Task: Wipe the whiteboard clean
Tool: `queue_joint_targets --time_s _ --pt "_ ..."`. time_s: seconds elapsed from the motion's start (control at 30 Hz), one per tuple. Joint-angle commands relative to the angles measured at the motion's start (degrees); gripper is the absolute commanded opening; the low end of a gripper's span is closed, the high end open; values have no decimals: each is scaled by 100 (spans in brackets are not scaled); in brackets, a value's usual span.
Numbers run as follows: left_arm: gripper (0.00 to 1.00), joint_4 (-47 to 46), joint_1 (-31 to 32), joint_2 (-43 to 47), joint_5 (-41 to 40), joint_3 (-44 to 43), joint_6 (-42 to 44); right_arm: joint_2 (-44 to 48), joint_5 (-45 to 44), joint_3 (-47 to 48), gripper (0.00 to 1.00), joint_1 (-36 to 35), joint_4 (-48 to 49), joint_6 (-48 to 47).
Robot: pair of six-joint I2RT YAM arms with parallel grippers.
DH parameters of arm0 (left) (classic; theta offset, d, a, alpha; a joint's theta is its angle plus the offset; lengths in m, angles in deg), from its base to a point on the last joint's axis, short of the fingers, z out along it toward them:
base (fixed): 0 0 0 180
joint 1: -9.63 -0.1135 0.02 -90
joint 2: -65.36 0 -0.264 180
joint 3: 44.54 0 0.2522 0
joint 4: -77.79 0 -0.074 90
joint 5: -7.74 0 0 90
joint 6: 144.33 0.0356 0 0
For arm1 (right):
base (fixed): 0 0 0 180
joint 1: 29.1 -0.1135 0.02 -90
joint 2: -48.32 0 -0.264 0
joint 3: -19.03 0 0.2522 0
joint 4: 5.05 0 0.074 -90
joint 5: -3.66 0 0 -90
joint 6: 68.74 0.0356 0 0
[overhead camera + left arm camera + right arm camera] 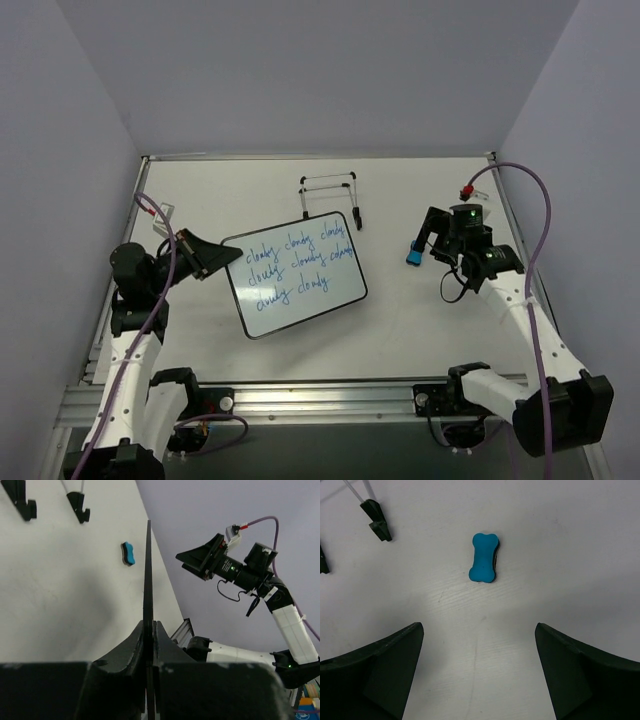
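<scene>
The whiteboard [296, 273], white with a thin black frame and three lines of blue handwriting, is held up above the middle of the table. My left gripper [228, 256] is shut on its left edge; in the left wrist view the board shows edge-on as a thin black line [148, 570] clamped between the fingers. A small blue eraser block [412, 254] lies on the table to the right of the board. It also shows in the right wrist view [484, 558] and the left wrist view [129, 553]. My right gripper [432, 232] is open and empty, just above and right of the eraser.
A thin wire easel stand [330, 195] with black feet lies behind the board. Its feet show in the right wrist view [376, 519]. Walls close in the table on the left, back and right. A metal rail [320, 395] runs along the near edge.
</scene>
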Motion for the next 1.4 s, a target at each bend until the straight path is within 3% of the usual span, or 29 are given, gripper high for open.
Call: queue_joint_targets --time_s 0.0,0.1,0.23,0.3,0.67,1.1,1.23,1.3,1.37 --pt "2 -233 5 55 380 152 218 -465 90 95 89 46 290 43" --pt "2 169 145 2 267 4 770 -955 55 42 88 55 537 69" --pt "2 1495 444 37 -199 -401 1920 -1686 -129 121 86 81 677 34" --pt "2 1700 715 46 -489 -506 2108 -2082 -59 139 83 125 853 -27" --pt "2 2122 901 -121 -885 -639 2627 -3690 117 621 72 257 1302 -414" --pt "2 2447 1164 73 -1298 -805 3075 -3806 143 745 67 205 1495 -405" --pt "2 2885 1463 20 -1587 -1103 3548 -3753 -252 877 69 196 1258 -440" --pt "2 2974 1560 20 -1781 -1140 3620 -3666 -86 860 59 222 1319 -467" --pt "2 2940 1561 37 -1790 -1078 3603 -3578 37 842 55 196 1337 -449"
